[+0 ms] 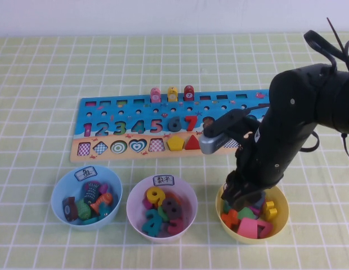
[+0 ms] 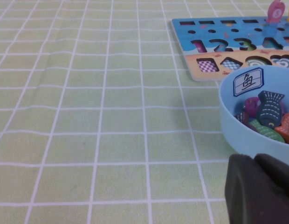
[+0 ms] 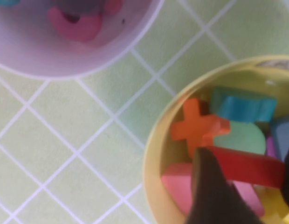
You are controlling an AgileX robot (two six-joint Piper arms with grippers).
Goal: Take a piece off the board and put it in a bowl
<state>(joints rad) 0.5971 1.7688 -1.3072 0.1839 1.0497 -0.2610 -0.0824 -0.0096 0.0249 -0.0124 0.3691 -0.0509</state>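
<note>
Yellow plastic is your target: in the high view the yellow bowl (image 1: 278,224) sits nearest the robot's right side, and your right gripper (image 1: 241,194) hangs over its far half, the arm hiding most of what it carries. The board (image 1: 107,126) lies well behind, beyond the row of three bowls, with the light blue bowl (image 1: 65,188) and the pink-white bowl (image 1: 188,197) to the left. The left gripper does not show here.

In the left wrist view, only a dark corner of the left gripper (image 2: 258,189) shows, just beside the light blue bowl's wall; you cannot tell how its claw is set. It looks parked, so leave it.

In the right wrist view, the red bar (image 3: 249,164) lies between the dark fingers (image 3: 212,186), clenched on it, inside the yellow rim and just above the orange cross (image 3: 198,126), a green piece (image 3: 240,137) and the pink block (image 3: 179,186).

You appear to be at the drop. Keep the bar over the middle of the bowl, not the rim, and let go low so it settles on the pile rather than bouncing out. Then lift straight up, clear of the wall.
</note>
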